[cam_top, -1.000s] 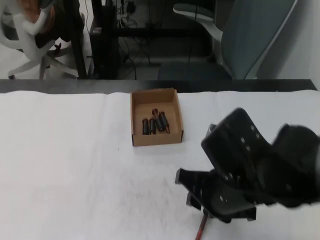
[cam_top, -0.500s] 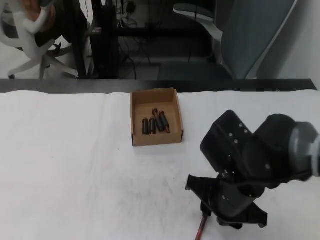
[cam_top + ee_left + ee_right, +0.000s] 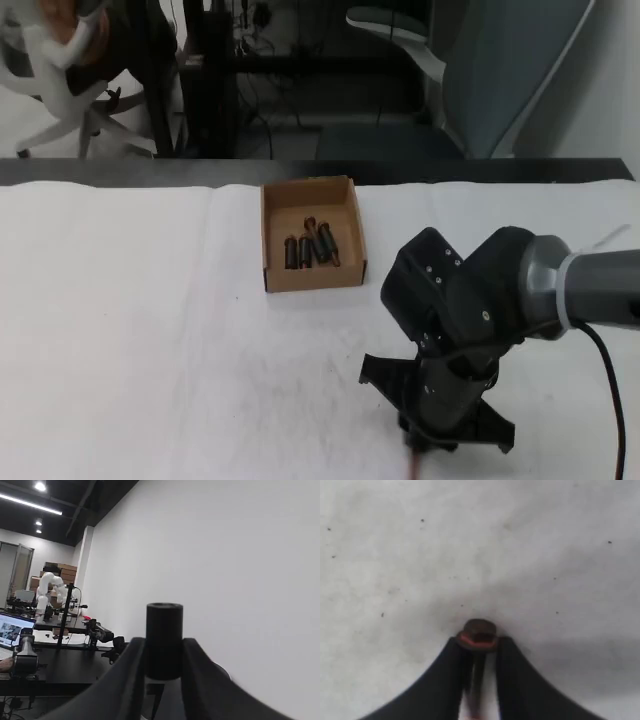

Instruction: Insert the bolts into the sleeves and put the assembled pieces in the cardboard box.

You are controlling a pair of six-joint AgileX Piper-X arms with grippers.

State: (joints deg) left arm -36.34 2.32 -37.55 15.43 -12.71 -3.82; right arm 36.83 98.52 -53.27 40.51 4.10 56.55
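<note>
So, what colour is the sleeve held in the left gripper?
The sleeve is plain black, best seen in the left wrist view.

black sleeve [image 3: 164, 640], reddish bolt [image 3: 477, 635], brown box [image 3: 312, 276]

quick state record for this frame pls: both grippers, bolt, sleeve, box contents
left gripper: shut on a black sleeve, sleeve end sticking out past the tips, room behind it
right gripper: low over the white bench, straddling a bolt; grip unclear
bolt: lying on the bench, head just beyond the gripper tip
cardboard box: open, farther back on the bench, apart from the arm
box contents: several dark assembled pieces lying close together
step: bolt not yet in the sleeve
</note>
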